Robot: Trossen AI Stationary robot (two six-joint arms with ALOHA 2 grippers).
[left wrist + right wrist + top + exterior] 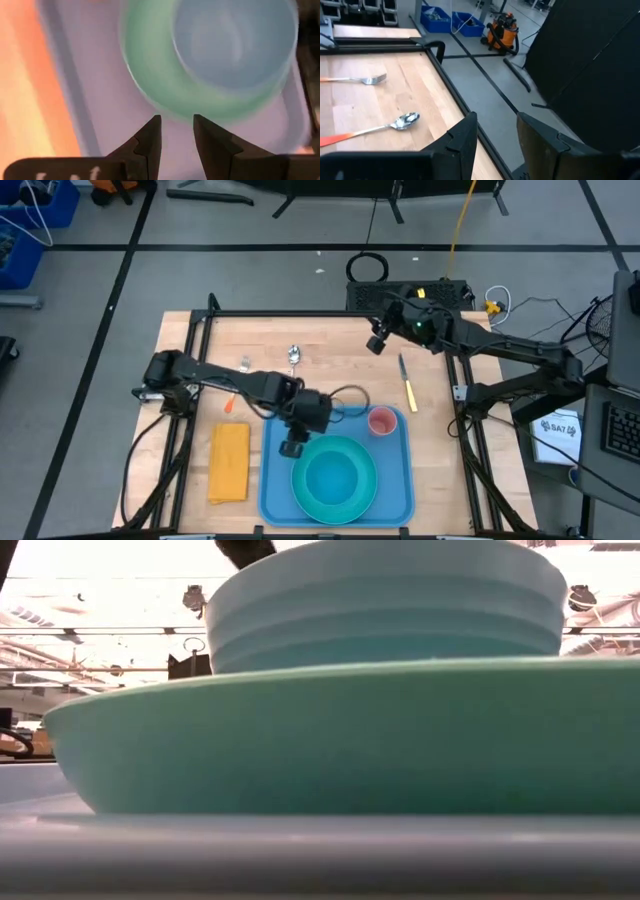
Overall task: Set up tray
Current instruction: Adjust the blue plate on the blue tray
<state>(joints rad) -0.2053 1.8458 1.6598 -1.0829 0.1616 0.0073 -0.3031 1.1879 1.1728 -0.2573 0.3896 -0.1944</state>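
With the napkin left of the tray, which carried plate, bowl and cup, I held the left gripper parted, empty, over it, near the plate; right gripper waited apart, empty.

Light wooden table, bearing blue tray, yellow-orange napkin, spoon, fork, yellow-handled knife.
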